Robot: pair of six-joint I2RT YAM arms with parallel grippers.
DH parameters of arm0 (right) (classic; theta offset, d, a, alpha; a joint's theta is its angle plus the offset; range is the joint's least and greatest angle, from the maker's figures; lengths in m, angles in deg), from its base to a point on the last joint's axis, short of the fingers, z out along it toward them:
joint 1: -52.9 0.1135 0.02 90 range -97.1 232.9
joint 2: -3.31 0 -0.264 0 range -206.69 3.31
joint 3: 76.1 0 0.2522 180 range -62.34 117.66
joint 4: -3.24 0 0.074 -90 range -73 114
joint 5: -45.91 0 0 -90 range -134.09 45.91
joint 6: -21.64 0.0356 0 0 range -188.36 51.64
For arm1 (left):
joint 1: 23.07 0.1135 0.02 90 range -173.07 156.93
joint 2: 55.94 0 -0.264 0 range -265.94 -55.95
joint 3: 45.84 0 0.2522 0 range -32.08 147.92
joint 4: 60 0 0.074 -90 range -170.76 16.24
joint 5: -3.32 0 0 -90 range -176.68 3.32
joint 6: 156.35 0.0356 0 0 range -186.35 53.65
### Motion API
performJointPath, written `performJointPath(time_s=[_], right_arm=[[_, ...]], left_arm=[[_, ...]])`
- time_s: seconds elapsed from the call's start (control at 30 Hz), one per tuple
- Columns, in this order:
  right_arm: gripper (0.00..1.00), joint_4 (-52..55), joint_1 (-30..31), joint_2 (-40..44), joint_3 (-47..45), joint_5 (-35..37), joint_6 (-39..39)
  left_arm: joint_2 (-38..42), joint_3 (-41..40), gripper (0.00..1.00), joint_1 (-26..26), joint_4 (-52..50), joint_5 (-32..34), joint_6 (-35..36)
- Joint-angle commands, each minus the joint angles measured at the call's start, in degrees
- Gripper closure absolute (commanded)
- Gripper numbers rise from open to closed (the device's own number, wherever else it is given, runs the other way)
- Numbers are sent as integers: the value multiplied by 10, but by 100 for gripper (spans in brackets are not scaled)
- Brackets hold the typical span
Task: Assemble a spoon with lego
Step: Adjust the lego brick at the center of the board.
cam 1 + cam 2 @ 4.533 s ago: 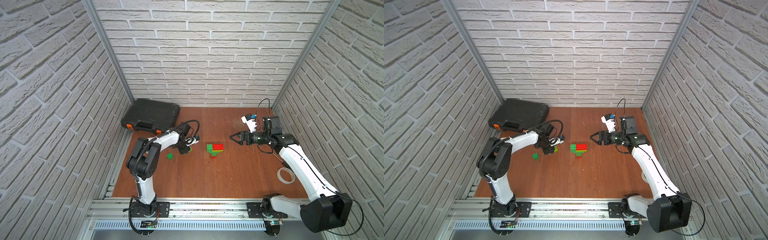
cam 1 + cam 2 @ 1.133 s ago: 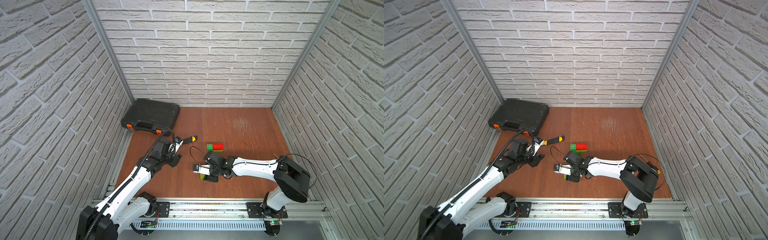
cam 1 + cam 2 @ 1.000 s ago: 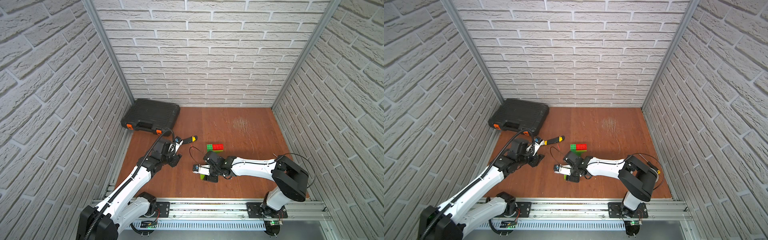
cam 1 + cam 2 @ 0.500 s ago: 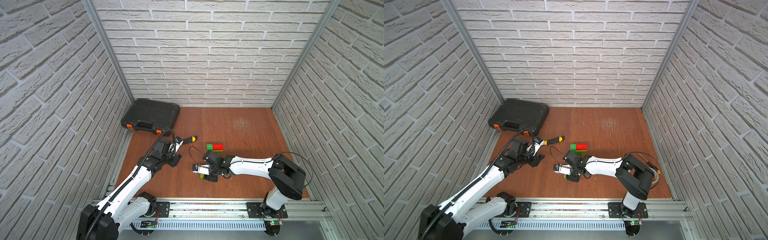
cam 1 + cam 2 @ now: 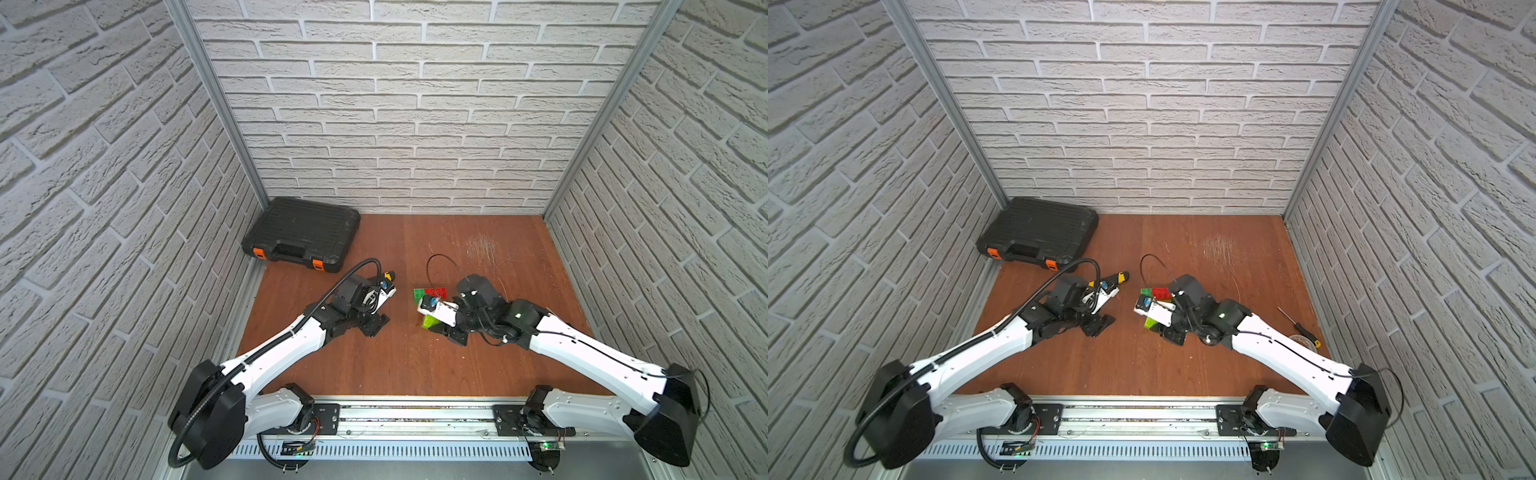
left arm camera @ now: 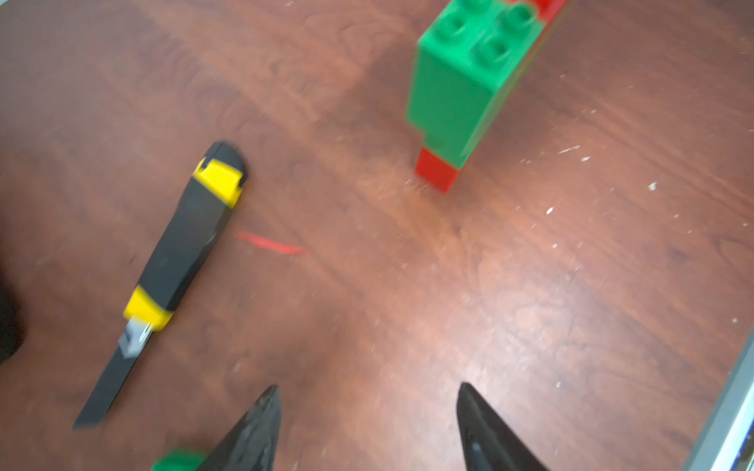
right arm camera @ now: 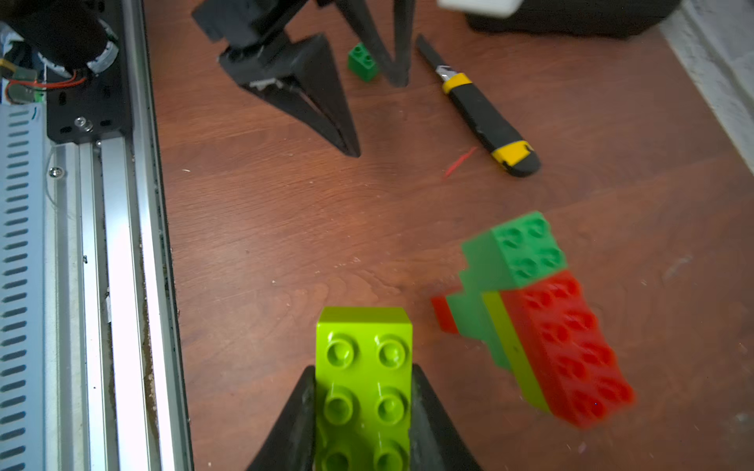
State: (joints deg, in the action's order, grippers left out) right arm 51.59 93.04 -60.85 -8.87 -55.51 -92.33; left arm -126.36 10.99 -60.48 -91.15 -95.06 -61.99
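Right gripper (image 7: 363, 369) is clamped on the long sides of a lime brick (image 7: 363, 334), studs facing its wrist camera, just beside the partial spoon (image 7: 530, 310), a joined block of green, lime and red bricks. Both top views show the partial spoon (image 5: 430, 292) (image 5: 1156, 293) lying mid-table, between the two arms. Left gripper (image 6: 367, 389) has its jaws apart with nothing between them, over the bare wooden table (image 6: 530, 285), with a small dark green brick (image 7: 362, 62) near its fingers and a utility knife (image 6: 183, 253) lying beside it.

Brown tabletop (image 5: 415, 365): black case (image 5: 302, 233), knife (image 6: 183, 244), spoon (image 7: 526, 253), green brick (image 7: 362, 62).
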Motion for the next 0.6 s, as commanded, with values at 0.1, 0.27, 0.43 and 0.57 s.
performJointPath(time_s=[0.1,0.27,0.43,0.57], right_arm=[[84,118,-74,53,28,-3,-43],[85,123,-107,59,37,-11,-49],[85,122,-119,50,47,-21,-51],[85,123,-122,41,52,-29,-56]], left_arm=[[-78,56,28,-18,99,-10,0],[-124,93,27,-21,117,-52,5],[-152,119,27,-24,116,-67,11],[-165,129,27,-24,114,-56,11]])
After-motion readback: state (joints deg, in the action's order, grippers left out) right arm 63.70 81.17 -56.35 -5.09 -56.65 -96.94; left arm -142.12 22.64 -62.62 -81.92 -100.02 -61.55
